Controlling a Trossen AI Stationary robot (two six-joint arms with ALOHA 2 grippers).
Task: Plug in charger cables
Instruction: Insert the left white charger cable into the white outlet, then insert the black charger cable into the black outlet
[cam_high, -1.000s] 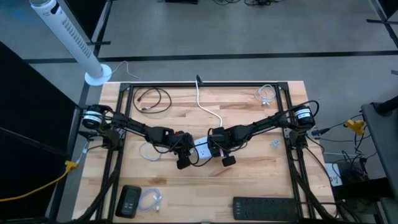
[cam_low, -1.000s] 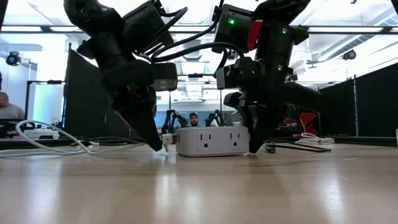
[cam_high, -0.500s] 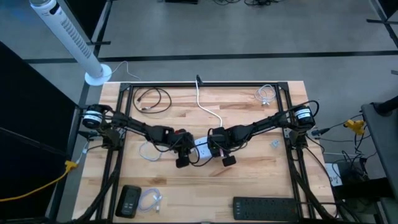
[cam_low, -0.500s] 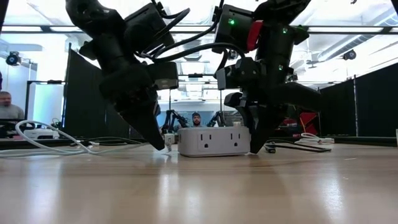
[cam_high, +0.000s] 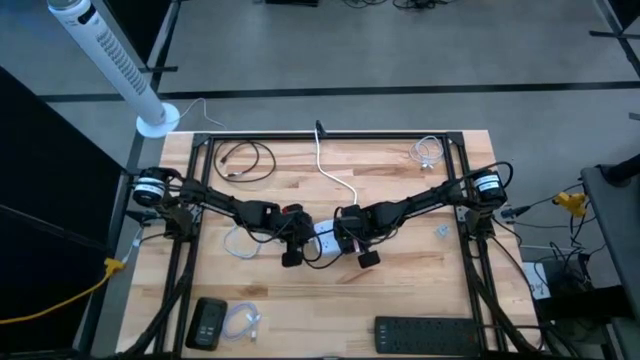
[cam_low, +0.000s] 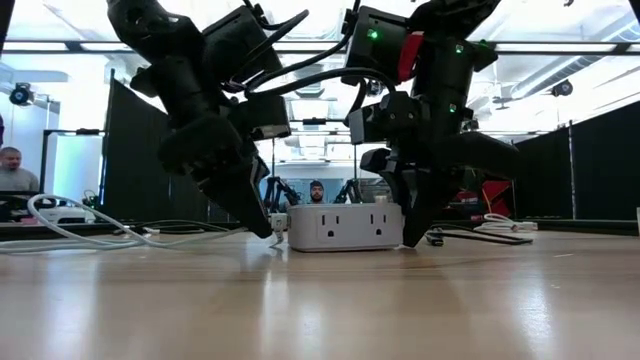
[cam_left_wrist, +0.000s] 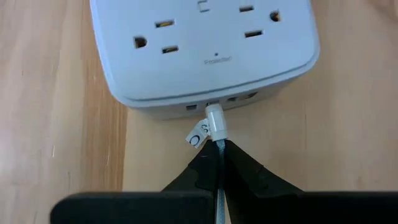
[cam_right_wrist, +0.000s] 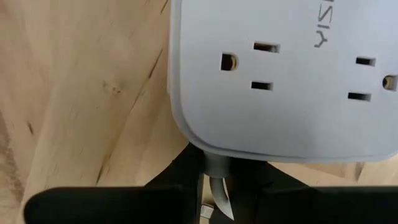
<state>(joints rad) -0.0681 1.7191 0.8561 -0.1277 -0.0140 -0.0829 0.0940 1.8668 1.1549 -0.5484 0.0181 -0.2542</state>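
A white socket cube (cam_high: 325, 238) lies flat mid-table between both grippers. My left gripper (cam_left_wrist: 219, 152) is shut on a thin white charger cable just behind its small white plug (cam_left_wrist: 214, 119). The plug's tip sits at a small port (cam_left_wrist: 211, 104) in the cube's side, and a paper tag (cam_left_wrist: 196, 137) hangs from it. My right gripper (cam_right_wrist: 214, 180) stands at the opposite side of the cube (cam_low: 405, 235), shut on a thick grey-white cord stub (cam_right_wrist: 214, 165) that leaves the cube. The rest of the held cable coils on the table at the left (cam_high: 240, 243). My left gripper pinches the thin cable (cam_left_wrist: 219, 148) between its two fingertips, right behind the plug. The fingers slant down from the table's left and lie along the cable. The plug is clear of the table, pointing at the cube's side. My right gripper pinches the grey-white cord stub (cam_right_wrist: 216, 169) between its fingers, right where it meets the cube's edge. The fingers come steeply from above on the cube's right side. The cube lies flat on the table.
A black cable coil (cam_high: 245, 160) lies far left and a white coil (cam_high: 428, 152) far right. A black box (cam_high: 208, 322) and another white coil (cam_high: 243, 322) sit near left. A black power strip (cam_high: 425, 333) lies near right. The cube's white cord (cam_high: 322, 165) runs to the far edge.
My left gripper has rolled about its own pointing line and edged toward the socket cube, bringing the plug closer to the cube's side. It stays shut on the cable.
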